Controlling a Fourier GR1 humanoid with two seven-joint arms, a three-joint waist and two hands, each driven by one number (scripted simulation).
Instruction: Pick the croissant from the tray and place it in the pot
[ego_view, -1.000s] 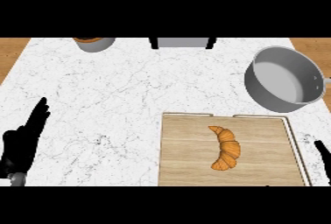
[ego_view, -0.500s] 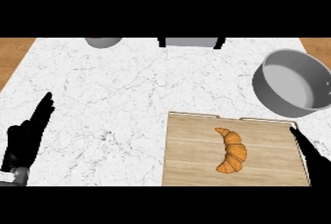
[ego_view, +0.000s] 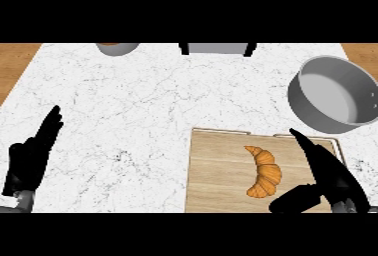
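Note:
A golden croissant (ego_view: 265, 172) lies lengthwise on the wooden tray (ego_view: 218, 170) at the lower right of the counter. The grey pot (ego_view: 337, 94) stands beyond the tray at the far right, its inside bare. My right hand (ego_view: 327, 177) hovers over the tray's right part, just right of the croissant, fingers straight and pointing away, thumb spread toward the croissant's near end; it holds nothing. My left hand (ego_view: 33, 157) rests open at the lower left edge, fingers up.
The white marble counter (ego_view: 162, 105) has wooden floor showing at both far corners. A grey cup (ego_view: 117, 48) stands at the back left edge. A dark-framed grey object (ego_view: 216, 48) sits at the back centre.
My right hand has come up from the lower right edge and now reaches over the tray beside the croissant. The view has shifted slightly. The croissant has not moved.

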